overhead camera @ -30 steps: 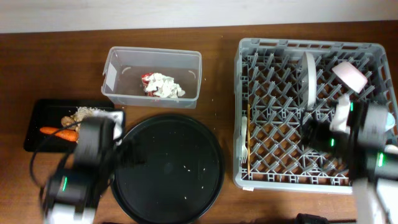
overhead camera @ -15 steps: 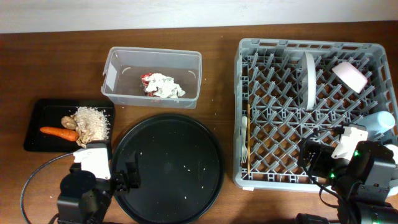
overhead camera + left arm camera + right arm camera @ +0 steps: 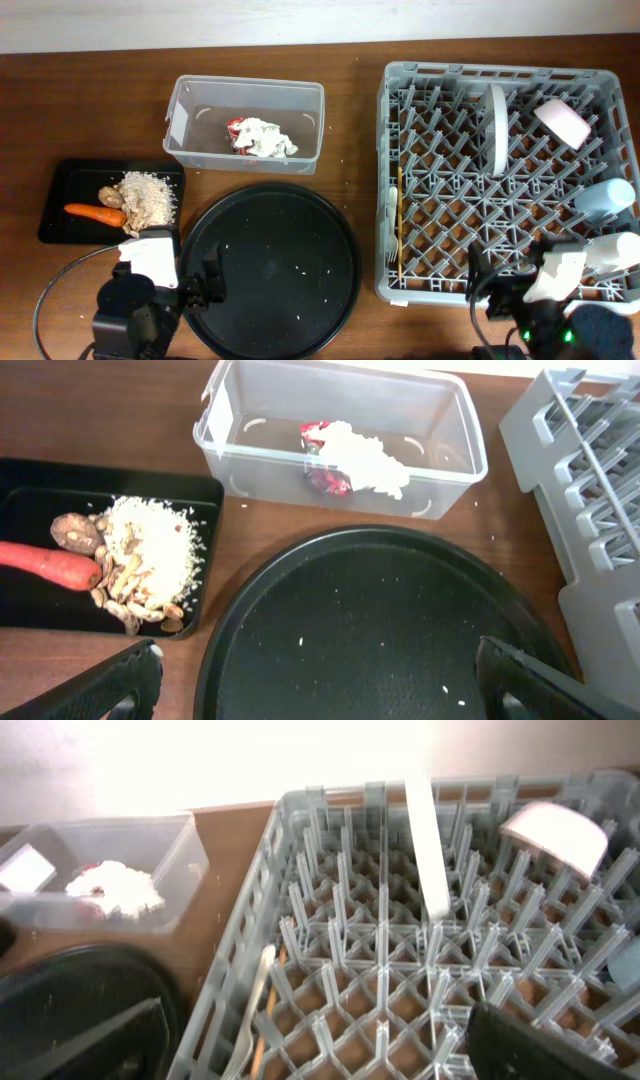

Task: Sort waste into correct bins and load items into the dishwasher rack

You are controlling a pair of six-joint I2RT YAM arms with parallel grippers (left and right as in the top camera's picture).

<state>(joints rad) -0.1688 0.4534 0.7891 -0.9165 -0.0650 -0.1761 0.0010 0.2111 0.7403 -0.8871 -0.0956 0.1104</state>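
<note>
The clear tub [image 3: 310,120] holds crumpled white tissues [image 3: 265,138] and a red-and-silver wrapper [image 3: 234,126]. The flat black tray [image 3: 60,180] holds an orange carrot [image 3: 92,212], a beige food heap [image 3: 148,192] and a small brown lump [image 3: 108,194]. The grey rack [image 3: 505,75] holds the white plate [image 3: 495,130] upright, the pink bowl [image 3: 563,122], the blue cup [image 3: 603,197], the white cup [image 3: 618,250], chopsticks [image 3: 400,210] and the fork [image 3: 392,235]. My left gripper [image 3: 320,695] is open and empty over the round tray's near edge. My right gripper [image 3: 320,1050] is open and empty at the rack's front edge.
A large round black tray [image 3: 270,270] with a few crumbs lies between the flat tray and the rack. In the overhead view both arms, left [image 3: 140,305] and right [image 3: 540,300], sit at the table's front edge. A cable [image 3: 45,300] loops by the left arm.
My right arm has drawn back from over the rack to the table's front edge. My left arm drew back from the flat black tray a second ago and has stayed still since.
</note>
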